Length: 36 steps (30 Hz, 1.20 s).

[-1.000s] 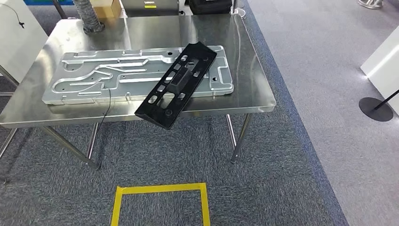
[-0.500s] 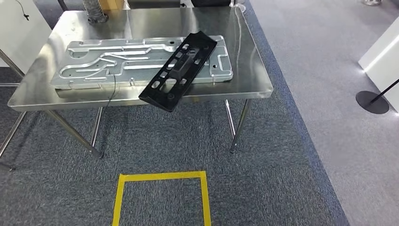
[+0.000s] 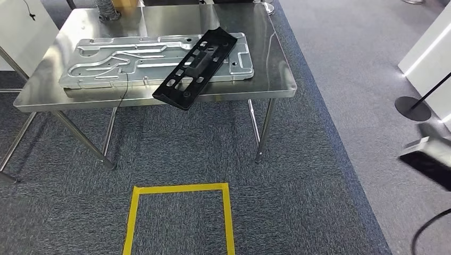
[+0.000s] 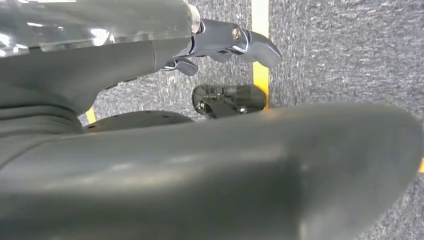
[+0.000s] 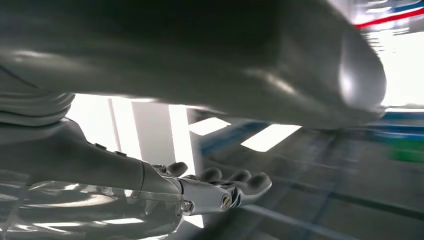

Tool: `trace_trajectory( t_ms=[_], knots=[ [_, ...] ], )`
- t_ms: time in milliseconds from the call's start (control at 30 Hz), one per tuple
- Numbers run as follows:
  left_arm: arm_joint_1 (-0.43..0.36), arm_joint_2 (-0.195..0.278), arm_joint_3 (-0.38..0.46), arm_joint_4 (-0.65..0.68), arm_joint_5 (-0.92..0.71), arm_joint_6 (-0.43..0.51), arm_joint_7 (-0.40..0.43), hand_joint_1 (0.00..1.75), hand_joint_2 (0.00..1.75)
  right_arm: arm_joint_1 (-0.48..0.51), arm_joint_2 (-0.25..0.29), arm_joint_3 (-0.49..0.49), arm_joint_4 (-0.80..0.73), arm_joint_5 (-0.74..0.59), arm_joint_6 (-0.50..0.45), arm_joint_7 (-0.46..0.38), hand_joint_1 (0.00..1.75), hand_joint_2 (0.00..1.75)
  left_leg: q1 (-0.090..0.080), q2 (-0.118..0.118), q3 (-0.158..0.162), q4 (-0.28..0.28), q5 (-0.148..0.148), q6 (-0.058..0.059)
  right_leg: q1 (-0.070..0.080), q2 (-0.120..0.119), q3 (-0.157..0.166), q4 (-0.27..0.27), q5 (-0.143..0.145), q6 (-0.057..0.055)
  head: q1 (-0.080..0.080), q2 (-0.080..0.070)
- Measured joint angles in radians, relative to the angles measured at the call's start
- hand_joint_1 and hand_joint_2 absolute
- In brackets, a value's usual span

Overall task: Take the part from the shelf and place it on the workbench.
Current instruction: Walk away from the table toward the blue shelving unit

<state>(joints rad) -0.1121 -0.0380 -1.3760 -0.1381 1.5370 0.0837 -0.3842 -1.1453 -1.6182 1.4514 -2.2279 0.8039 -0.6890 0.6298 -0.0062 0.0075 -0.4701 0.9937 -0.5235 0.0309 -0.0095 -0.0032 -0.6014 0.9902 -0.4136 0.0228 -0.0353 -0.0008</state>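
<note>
On the steel desk [image 3: 276, 74] the black part [image 3: 194, 68] overhangs its front edge, while both hands' fingers hang released.

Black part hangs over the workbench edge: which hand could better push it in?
Probably left: the black part overhangs the workbench on the left arm's side. Left hand and right hand both hold nothing.
</note>
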Motion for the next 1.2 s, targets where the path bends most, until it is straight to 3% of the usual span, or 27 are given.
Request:
trace_trajectory(
  t_ms=[67,133,167,233,267,300,333,400,467,500,567,633,700,767,800,833,867,933,967,1000,1100,1167,1200],
  knots=[
    [-0.002,0.0,0.0,0.0,0.003,0.0,0.001,0.0,0.0,0.291,0.209,-0.172,0.064,0.096,0.08,-0.18,0.0,0.0,0.005,0.001,0.005,-0.025,0.005,0.007,0.005,0.001,0.004,-0.013,0.018,0.011,0.0,0.0],
    [-0.007,-0.001,-0.002,0.0,0.006,0.001,0.002,0.0,0.0,0.624,0.434,-0.407,0.121,0.109,0.23,-0.519,0.0,0.0,0.013,-0.01,-0.001,-0.037,0.027,0.018,0.006,-0.005,-0.002,-0.003,0.005,0.021,0.0,0.0],
    [-0.007,-0.001,-0.003,0.0,0.007,0.001,0.001,0.0,0.0,0.75,0.524,-0.543,0.146,0.106,0.301,-0.724,0.0,0.0,0.014,-0.02,-0.01,-0.039,0.039,0.025,0.002,-0.009,-0.017,0.033,-0.024,0.024,0.0,0.0],
    [0.002,-0.001,-0.008,0.0,0.005,0.002,0.001,0.0,0.0,0.901,0.658,-0.88,0.204,0.111,0.392,-1.088,0.0,0.0,0.005,-0.036,-0.036,-0.031,0.053,0.034,-0.008,-0.007,-0.073,0.171,-0.107,0.029,0.001,0.0],
    [0.009,-0.001,-0.011,0.0,0.004,0.003,0.001,0.0,0.0,0.942,0.707,-1.069,0.237,0.112,0.423,-1.202,0.0,0.0,0.001,-0.04,-0.047,-0.025,0.057,0.035,-0.01,-0.005,-0.099,0.238,-0.135,0.031,0.001,0.0],
    [0.017,0.0,-0.013,0.0,0.002,0.004,0.001,0.0,0.0,0.973,0.746,-1.245,0.269,0.112,0.45,-1.254,0.0,0.0,-0.002,-0.042,-0.057,-0.019,0.059,0.036,-0.011,-0.003,-0.111,0.277,-0.147,0.033,0.001,0.0],
    [0.022,0.0,-0.016,0.0,0.0,0.004,0.001,0.0,0.0,0.993,0.779,-1.396,0.297,0.111,0.474,-1.252,0.0,0.0,-0.004,-0.044,-0.064,-0.013,0.059,0.035,-0.011,-0.002,-0.105,0.276,-0.139,0.034,0.001,0.0],
    [0.023,0.0,-0.02,0.0,-0.004,0.004,0.001,0.0,0.0,0.992,0.819,-1.611,0.351,0.108,0.526,-1.149,0.0,0.0,-0.006,-0.044,-0.075,0.0,0.057,0.032,-0.011,-0.004,-0.041,0.164,-0.086,0.032,0.001,0.0],
    [0.016,0.0,-0.024,0.0,-0.01,0.003,0.001,0.0,0.0,0.918,0.838,-1.735,0.428,0.106,0.586,-1.051,0.0,0.0,-0.012,-0.036,-0.089,0.01,0.054,0.025,-0.007,-0.007,0.018,0.051,-0.054,0.023,0.001,0.0],
    [0.012,0.0,-0.026,0.0,-0.013,0.003,0.001,0.0,0.0,0.86,0.844,-1.76,0.479,0.108,0.612,-1.026,0.0,0.0,-0.015,-0.03,-0.094,0.012,0.053,0.021,-0.005,-0.006,0.028,0.025,-0.051,0.018,0.001,0.0],
    [0.003,0.001,-0.031,0.0,-0.017,0.003,0.001,0.0,0.0,0.732,0.85,-1.743,0.596,0.104,0.644,-1.001,0.0,0.0,-0.018,-0.019,-0.098,0.014,0.054,0.014,-0.004,0.002,0.025,0.018,-0.049,0.007,0.001,0.0],
    [-0.003,0.001,-0.036,0.0,-0.02,0.003,0.001,0.0,0.0,0.622,0.848,-1.645,0.715,0.085,0.65,-0.991,0.0,0.0,-0.017,-0.014,-0.102,0.033,0.04,0.004,-0.009,0.009,0.024,0.012,-0.041,-0.002,0.0,0.0],
    [-0.006,0.002,-0.041,0.0,-0.02,0.003,0.001,0.0,0.0,0.551,0.841,-1.538,0.824,0.06,0.638,-0.993,0.0,0.0,-0.013,-0.014,-0.14,0.12,-0.013,-0.009,-0.012,0.008,0.023,0.008,-0.036,-0.009,0.0,0.0],
    [-0.004,0.002,-0.045,0.0,-0.02,0.003,0.002,0.0,0.0,0.511,0.838,-1.475,0.919,0.042,0.616,-0.995,0.0,0.0,-0.006,-0.014,-0.201,0.248,-0.073,-0.018,-0.011,0.003,0.021,0.009,-0.035,-0.011,0.001,0.0],
    [-0.002,0.002,-0.046,0.0,-0.019,0.003,0.004,0.0,0.0,0.496,0.838,-1.456,0.966,0.037,0.602,-0.993,0.0,0.0,-0.003,-0.014,-0.219,0.288,-0.082,-0.02,-0.011,0.0,0.02,0.009,-0.035,-0.011,0.001,0.0],
    [0.001,0.002,-0.047,0.0,-0.018,0.003,0.007,0.0,0.0,0.484,0.838,-1.442,1.014,0.033,0.587,-0.99,0.0,0.0,0.0,-0.013,-0.222,0.293,-0.072,-0.022,-0.011,-0.001,0.02,0.009,-0.034,-0.01,0.001,0.0],
    [0.003,0.002,-0.048,0.0,-0.016,0.003,0.01,0.0,0.0,0.476,0.837,-1.434,1.066,0.027,0.568,-0.989,0.0,0.0,0.003,-0.013,-0.206,0.261,-0.045,-0.021,-0.012,-0.003,0.021,0.01,-0.035,-0.009,0.001,0.0],
    [0.005,0.002,-0.048,0.0,-0.012,0.004,0.016,0.0,0.0,0.469,0.833,-1.43,1.171,0.006,0.523,-0.989,0.0,0.0,0.006,-0.015,-0.145,0.134,0.022,-0.017,-0.011,-0.005,0.022,0.011,-0.036,-0.004,0.001,0.0],
    [0.005,0.002,-0.048,0.0,-0.01,0.005,0.018,0.0,0.0,0.47,0.83,-1.432,1.224,-0.008,0.497,-0.993,0.0,0.0,0.006,-0.017,-0.119,0.078,0.043,-0.013,-0.01,-0.006,0.02,0.013,-0.036,0.0,0.001,0.0],
    [0.006,0.002,-0.049,0.0,-0.01,0.006,0.02,0.0,0.0,0.475,0.827,-1.438,1.271,-0.022,0.473,-0.999,0.0,0.0,0.005,-0.018,-0.104,0.044,0.052,-0.009,-0.008,-0.006,0.018,0.014,-0.035,0.006,0.001,0.0],
    [0.009,0.002,-0.049,0.0,-0.009,0.009,0.022,0.0,0.0,0.525,0.818,-1.483,1.392,-0.068,0.408,-1.03,0.0,0.0,0.004,-0.018,-0.099,0.022,0.057,0.009,-0.009,-0.006,0.014,0.009,-0.03,0.026,0.001,0.0],
    [0.009,0.002,-0.049,0.0,-0.008,0.015,0.021,0.0,0.0,0.57,0.813,-1.534,1.456,-0.107,0.382,-1.051,0.0,0.0,0.005,-0.018,-0.095,0.01,0.065,0.023,-0.012,-0.006,0.003,0.036,-0.053,0.036,0.001,0.0],
    [0.008,0.002,-0.049,0.0,-0.008,0.017,0.02,0.0,0.0,0.596,0.812,-1.564,1.486,-0.131,0.372,-1.064,0.0,0.0,0.006,-0.017,-0.094,0.006,0.068,0.028,-0.014,-0.004,-0.017,0.081,-0.081,0.039,0.001,0.0]
  ],
)
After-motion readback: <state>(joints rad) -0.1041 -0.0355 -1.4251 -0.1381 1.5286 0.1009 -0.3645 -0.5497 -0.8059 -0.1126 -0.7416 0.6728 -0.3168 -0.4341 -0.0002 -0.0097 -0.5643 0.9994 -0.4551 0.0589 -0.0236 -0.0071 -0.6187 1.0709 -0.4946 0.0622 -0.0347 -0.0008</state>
